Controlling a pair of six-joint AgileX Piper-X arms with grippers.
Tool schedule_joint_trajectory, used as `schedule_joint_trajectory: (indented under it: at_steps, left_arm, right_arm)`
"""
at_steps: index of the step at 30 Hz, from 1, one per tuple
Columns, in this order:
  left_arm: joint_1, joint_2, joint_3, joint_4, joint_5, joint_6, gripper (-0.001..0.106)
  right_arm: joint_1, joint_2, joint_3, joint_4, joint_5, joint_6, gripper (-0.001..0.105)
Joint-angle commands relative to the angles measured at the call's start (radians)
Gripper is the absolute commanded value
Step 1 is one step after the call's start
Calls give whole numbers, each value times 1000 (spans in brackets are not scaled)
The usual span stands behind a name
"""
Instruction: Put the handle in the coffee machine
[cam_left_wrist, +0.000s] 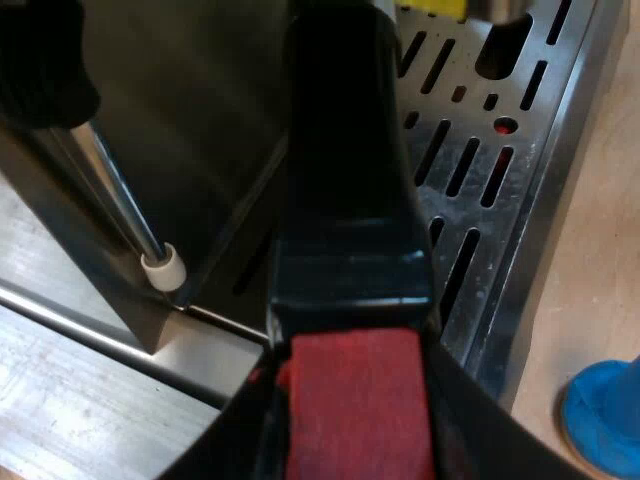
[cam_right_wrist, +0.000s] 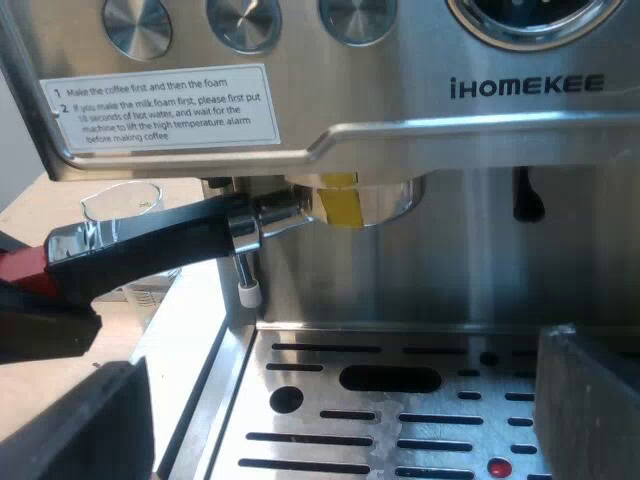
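Left tool (cam_left_wrist: 352, 425) is clenching the handle (cam_left_wrist: 345, 200) by its red end, holder (cam_right_wrist: 392, 203) seated under the machine (cam_right_wrist: 450, 270), prob. to twist it locked; right tool (cam_right_wrist: 330, 425) is hovering released.

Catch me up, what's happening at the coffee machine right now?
The left gripper is shut on the red end of the holder's handle, above the drip tray. The holder's metal head is up under the espresso machine's front, with the handle angled off to one side; whether it is locked I cannot tell. The right gripper hangs open over the tray, holding nothing.
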Motion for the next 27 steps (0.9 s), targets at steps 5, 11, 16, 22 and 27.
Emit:
schedule_joint_trajectory:
  at_steps: [5, 11, 16, 22, 27]
  left_arm:
    - [-4, -10, -15, 17, 66, 8, 0]
    - [-4, -10, -18, 51, 66, 54, 0]
    - [-4, -10, -44, 72, 66, 68, 0]
    - [-4, -10, -68, 91, 71, 72, 0]
    - [-4, -10, -68, 105, 76, 74, 0]
  right_arm:
    - [2, -6, -5, -1, 8, -13, 78]
    - [2, -6, -5, -1, 8, -13, 78]
    - [2, -6, -5, -1, 8, -11, 78]
    - [2, -6, -5, -1, 8, -11, 78]
    - [2, -6, -5, -1, 8, -11, 78]
